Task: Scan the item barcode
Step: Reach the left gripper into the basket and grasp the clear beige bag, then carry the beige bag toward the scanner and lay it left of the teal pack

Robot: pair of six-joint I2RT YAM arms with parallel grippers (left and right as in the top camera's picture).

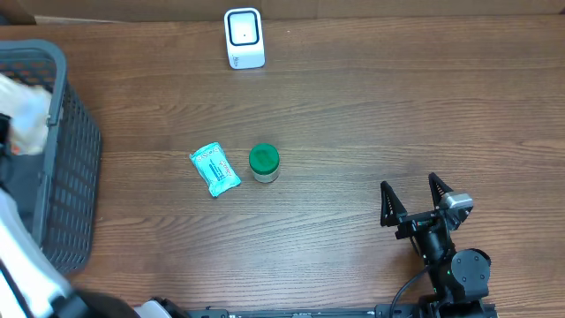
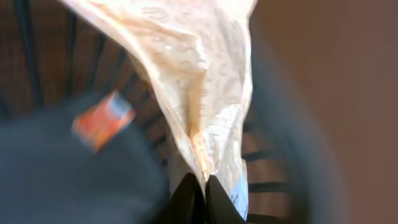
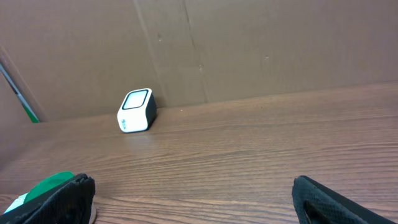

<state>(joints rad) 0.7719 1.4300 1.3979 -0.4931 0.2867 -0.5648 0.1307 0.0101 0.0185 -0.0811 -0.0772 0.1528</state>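
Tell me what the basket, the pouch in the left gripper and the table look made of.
Basket: probably dark grey plastic, matte, moulded lattice walls.
Pouch, pinched by the left gripper: thin plastic film, crinkled, translucent, slightly glossy.
Table: brown wood grain, smooth; solid wood or laminate, cannot tell.

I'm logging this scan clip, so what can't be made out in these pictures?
Crinkly cream plastic packet, left wrist view: folds and blur hide any barcode.
Small orange item in the dark mesh basket, left wrist view: too blurred to identify.
Green-lidded jar, right wrist view: mostly behind a finger of the right gripper.
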